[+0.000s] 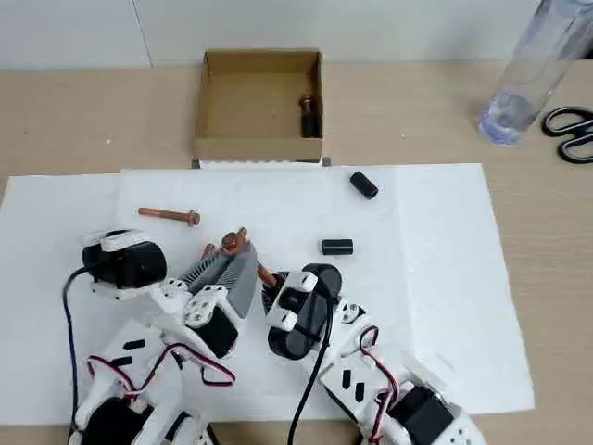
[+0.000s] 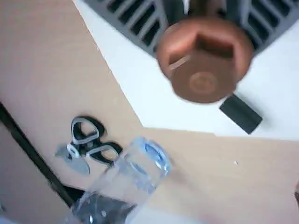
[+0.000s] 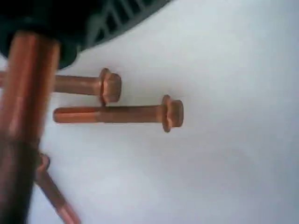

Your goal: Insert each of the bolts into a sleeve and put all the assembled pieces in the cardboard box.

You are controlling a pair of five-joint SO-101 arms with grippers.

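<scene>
Clenching a copper bolt [image 2: 203,65] between its grey fingers, the left gripper [image 1: 232,255] sat over the white paper. The bolt's axis ran across the fingers, head toward the wrist camera. The right gripper [image 1: 271,289] sat beside it, and I could not tell its grip. Beyond lay a loose bolt [image 1: 169,215], a black sleeve [image 1: 337,247], a second sleeve [image 1: 363,184], then the cardboard box [image 1: 259,146] toward the far edge.
</scene>
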